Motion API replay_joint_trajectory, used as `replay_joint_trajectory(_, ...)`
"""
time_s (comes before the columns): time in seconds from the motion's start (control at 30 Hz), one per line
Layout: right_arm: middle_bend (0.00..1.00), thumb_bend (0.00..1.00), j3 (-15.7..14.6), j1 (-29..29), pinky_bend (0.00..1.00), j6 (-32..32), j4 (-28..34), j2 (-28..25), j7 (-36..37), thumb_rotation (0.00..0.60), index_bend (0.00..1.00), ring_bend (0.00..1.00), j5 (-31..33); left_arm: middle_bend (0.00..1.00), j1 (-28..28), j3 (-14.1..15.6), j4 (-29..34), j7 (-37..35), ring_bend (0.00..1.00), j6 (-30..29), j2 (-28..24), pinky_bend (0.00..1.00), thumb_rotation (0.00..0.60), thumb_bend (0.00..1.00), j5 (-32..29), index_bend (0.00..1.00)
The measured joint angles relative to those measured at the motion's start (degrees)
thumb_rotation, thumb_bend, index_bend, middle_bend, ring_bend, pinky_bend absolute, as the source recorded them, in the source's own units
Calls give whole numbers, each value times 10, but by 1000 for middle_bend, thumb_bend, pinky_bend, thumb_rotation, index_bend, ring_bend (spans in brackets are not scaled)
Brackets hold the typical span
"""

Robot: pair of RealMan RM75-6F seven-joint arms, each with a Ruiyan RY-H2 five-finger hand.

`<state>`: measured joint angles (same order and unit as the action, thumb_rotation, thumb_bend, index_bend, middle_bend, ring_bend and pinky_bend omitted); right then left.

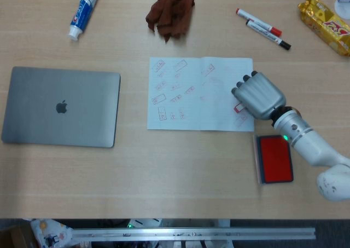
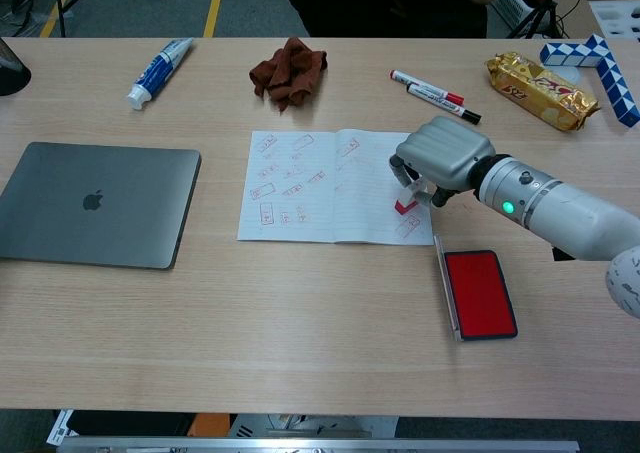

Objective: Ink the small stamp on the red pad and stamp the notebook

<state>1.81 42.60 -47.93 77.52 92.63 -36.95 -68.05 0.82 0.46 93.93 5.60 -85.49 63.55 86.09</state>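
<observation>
The open notebook (image 1: 200,93) (image 2: 335,186) lies in the middle of the table, its pages dotted with red stamp marks. My right hand (image 1: 257,95) (image 2: 440,155) hovers low over the notebook's right page and holds the small red-and-white stamp (image 2: 406,203) (image 1: 238,108), whose base is down on the paper. The red ink pad (image 1: 275,158) (image 2: 479,293) lies open just off the notebook's lower right corner. The left hand appears in neither view.
A closed grey laptop (image 1: 61,107) lies at the left. Along the far side lie a toothpaste tube (image 1: 85,11), a crumpled brown cloth (image 1: 170,12), two markers (image 1: 263,28) and a gold snack packet (image 1: 325,24). A blue-and-white folding puzzle (image 2: 592,65) sits far right.
</observation>
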Motion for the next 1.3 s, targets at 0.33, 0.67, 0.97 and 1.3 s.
replay_joint_trajectory(0.33, 541, 368, -1, 4, 428, 4, -23, 12, 5, 600, 758, 405, 2, 0, 1, -2, 2, 2, 0, 1, -1, 43, 600, 286, -5, 0)
replay_joint_trajectory(0.67, 547, 368, -4, 8, 428, 5, -29, 20, 0, 600, 765, 413, 2, 0, 0, -2, 0, 2, 0, 3, -1, 43, 600, 286, -8, 0)
replay_joint_trajectory(0.97, 548, 368, -5, 9, 428, 4, -32, 22, -5, 600, 767, 415, 6, 0, -1, -1, -4, -3, 0, 3, 0, 43, 600, 286, -11, 0)
replay_joint_trajectory(1.3, 549, 368, -5, 10, 428, 3, -31, 22, -8, 600, 767, 415, 11, 0, -2, 0, -6, -5, 0, 2, 0, 43, 600, 286, -10, 0)
